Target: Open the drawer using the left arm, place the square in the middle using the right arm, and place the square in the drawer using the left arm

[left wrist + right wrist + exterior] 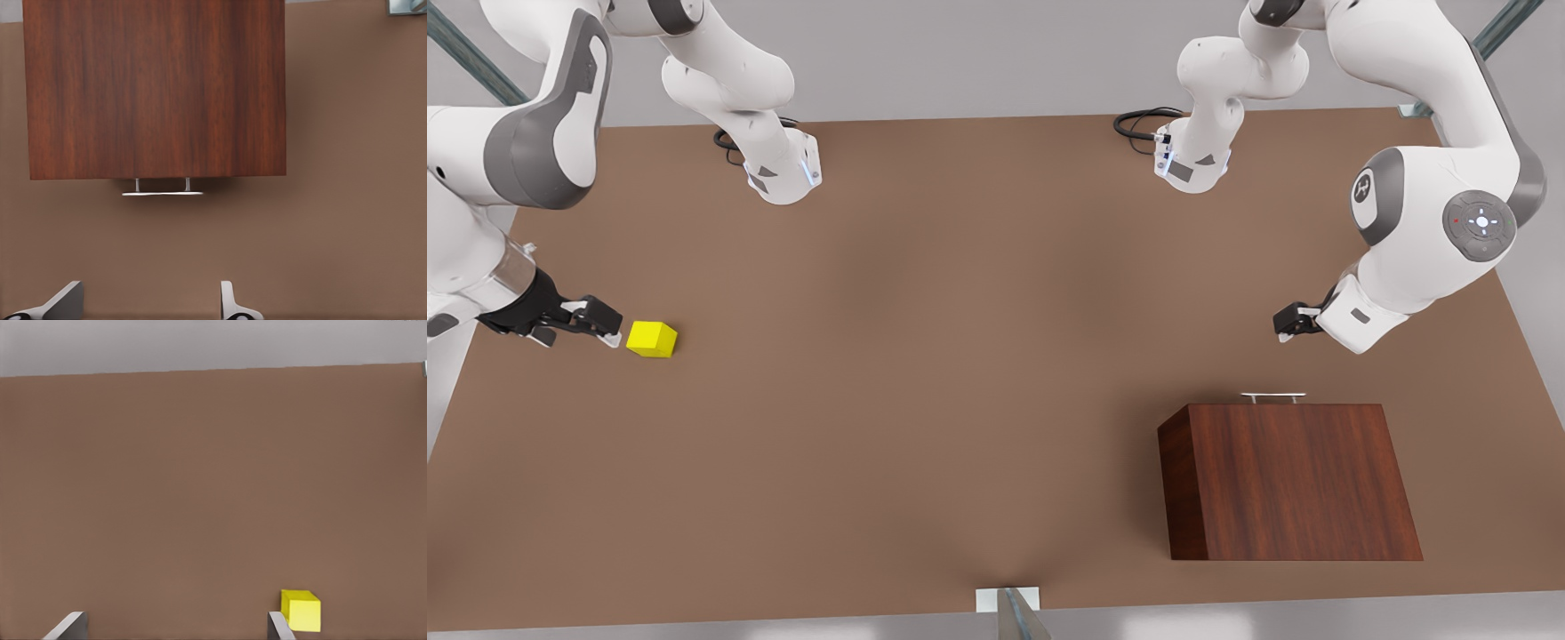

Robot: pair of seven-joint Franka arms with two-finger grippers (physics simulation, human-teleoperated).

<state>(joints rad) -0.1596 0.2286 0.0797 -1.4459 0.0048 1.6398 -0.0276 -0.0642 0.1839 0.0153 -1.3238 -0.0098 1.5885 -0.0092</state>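
Since the drawer (1285,404) sits shut at the front view's lower right, the left end effector (1286,322), fingers wide, should straddle its handle (1272,397); the right end effector (605,327), also wide, waits beside the square (651,339), left edge.

Bare tabletop (960,373) is lying between the open-fingered left gripper (1288,322) and the silver handle (1272,397). Only the wooden box (1289,484) is blocking the near right. The yellow cube (651,339) is sitting just beside the open right gripper (605,327).

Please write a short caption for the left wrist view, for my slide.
Open left gripper faces the closed drawer's silver handle on the wooden box.
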